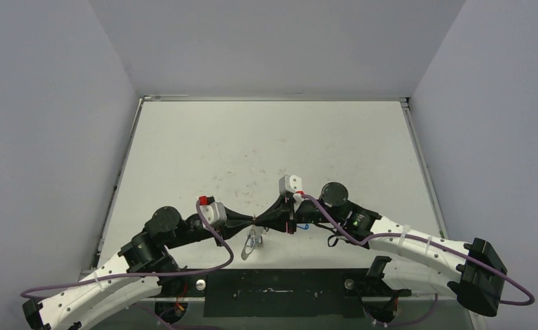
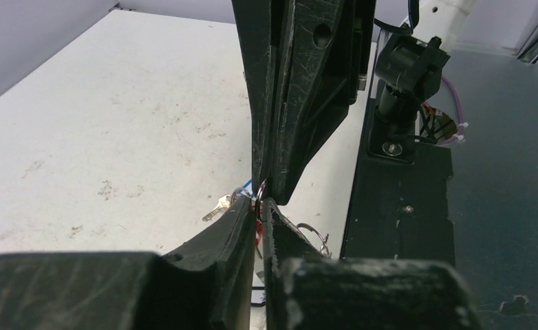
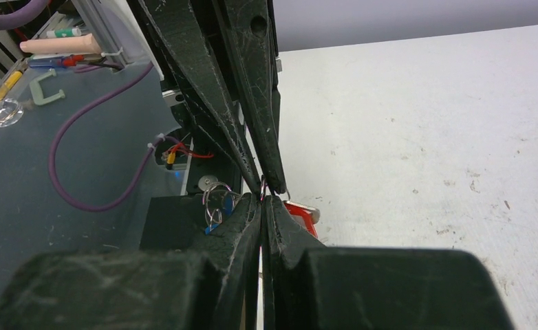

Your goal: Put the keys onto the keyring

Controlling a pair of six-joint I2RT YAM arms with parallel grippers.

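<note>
Keyring [image 3: 261, 185]: thin wire loop, caught right where both sets of black fingertips meet nose to nose, raised above the white table [image 1: 266, 137], near its front edge. Left gripper [image 1: 248, 221]: jaws slightly apart and opening, around the loop from the left. Right gripper [image 1: 262, 220]: jaws together, nipping the same loop from the right. Only a short arc of wire visible between the tips, rest hidden by the fingers. Keys [image 2: 214, 208]: hanging just below the pinch point, one silver blade poking out beside the left fingertips. Red tag [image 3: 300, 212] just beside the right fingers, on the table side. Blue tag [image 3: 214, 223] on the opposite side, under a cluster of small split rings [image 3: 214, 194]. Cannot tell whether either key is threaded on the loop.
</note>
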